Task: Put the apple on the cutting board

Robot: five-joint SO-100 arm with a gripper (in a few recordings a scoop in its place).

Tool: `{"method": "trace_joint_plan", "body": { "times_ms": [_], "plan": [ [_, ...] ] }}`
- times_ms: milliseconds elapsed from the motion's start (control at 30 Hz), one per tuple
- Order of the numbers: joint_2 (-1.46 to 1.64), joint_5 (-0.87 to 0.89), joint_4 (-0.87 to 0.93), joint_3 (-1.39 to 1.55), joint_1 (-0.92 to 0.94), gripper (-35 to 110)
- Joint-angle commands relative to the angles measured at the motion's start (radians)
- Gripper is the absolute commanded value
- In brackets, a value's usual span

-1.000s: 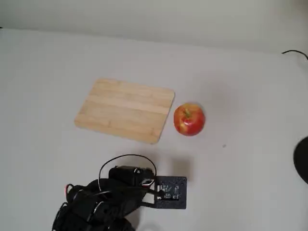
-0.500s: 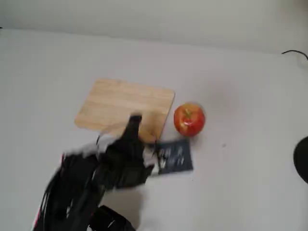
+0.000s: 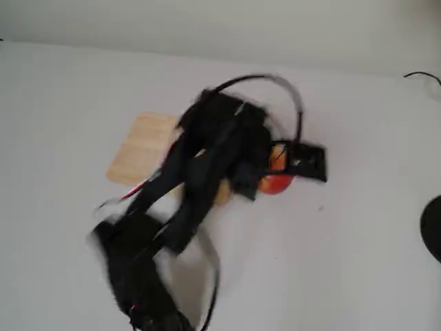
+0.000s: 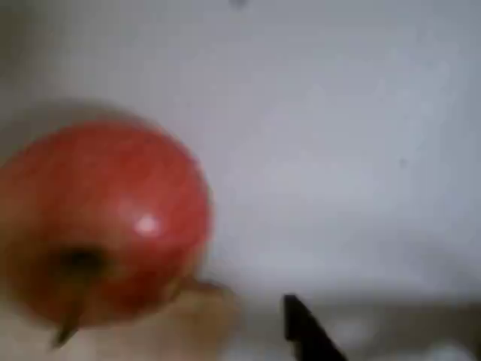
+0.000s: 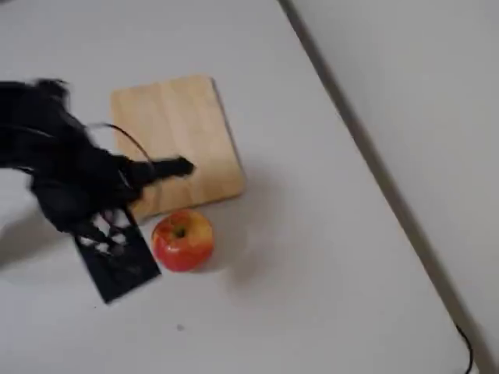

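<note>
Apple (image 5: 182,241) sits on the bare white desk (image 5: 312,273), just beside a short edge of the cutting board (image 5: 175,128) and off it, so the task's placing is not yet done. The black arm (image 3: 200,172) reaches across the board toward the fruit, which in a fixed view leaves only a sliver of red visible past its body. The end effector (image 5: 168,167) hangs above the board's near edge, close to the apple but apart from it, presumably lining up for a grasp. In the wrist view the apple (image 4: 101,222) fills the lower left, stem toward the camera, with one dark fingertip (image 4: 304,327) to its right. Blur hides whether the jaws stand apart or together; I cannot tell.
</note>
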Motion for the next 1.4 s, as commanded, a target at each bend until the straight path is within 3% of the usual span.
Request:
{"method": "trace_joint_plan", "body": {
  "times_ms": [0,367,533,800,1100,1367],
  "plan": [
    [-0.265,0.000,0.087,-0.491,0.032,70],
    [-0.439,0.008,0.084,-0.586,-0.008,63],
    [-0.477,0.002,0.089,-0.594,-0.014,46],
    [-0.538,0.012,0.089,-0.594,-0.023,0],
    [-0.426,0.077,0.089,-0.603,-0.051,0],
    [-0.173,0.163,0.091,-0.603,-0.195,0]
  ]
}}
